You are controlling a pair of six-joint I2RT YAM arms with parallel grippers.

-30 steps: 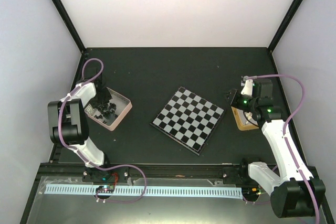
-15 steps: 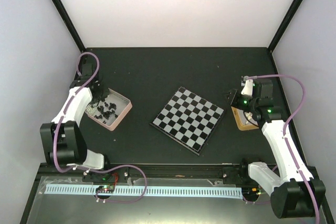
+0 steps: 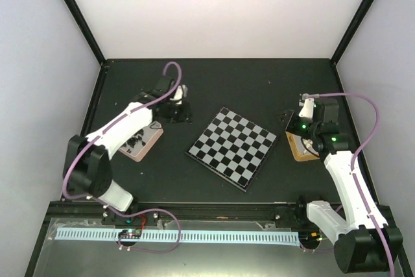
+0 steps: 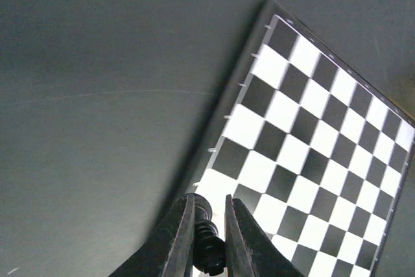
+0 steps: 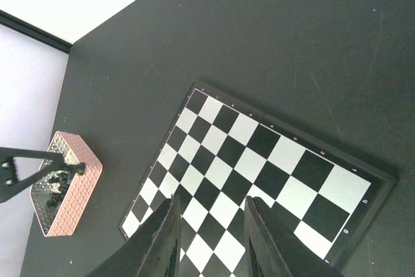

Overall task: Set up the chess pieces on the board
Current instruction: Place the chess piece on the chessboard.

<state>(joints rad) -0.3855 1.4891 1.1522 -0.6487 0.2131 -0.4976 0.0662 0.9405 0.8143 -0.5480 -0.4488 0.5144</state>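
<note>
The left claw (image 4: 207, 202) is pinched narrow on a single black piece (image 4: 207, 246). The piece's long axis runs along the fingers, base toward the tips, so it probably hangs roughly upright. From above, this claw hovers over bare worktop (image 3: 214, 82), just off the far-left edge of the board (image 3: 233, 147), between that edge and the pink tin (image 3: 144, 142) where the other black pieces lie. The board sits turned like a diamond and carries no pieces at all. It lies to the claw's right and a little nearer the arm bases. In the left wrist view its edge is right beside the held piece, with the squares spreading away to the right. The placing therefore seems to call for a short carry rightward over that edge, then a straight lowering onto a square in the nearest row. The right claw (image 5: 211, 211) is part-open with nothing between its fingers. It hangs by the tan tin (image 3: 300, 148) at the board's right corner, so the left arm is the nearer one.
</note>
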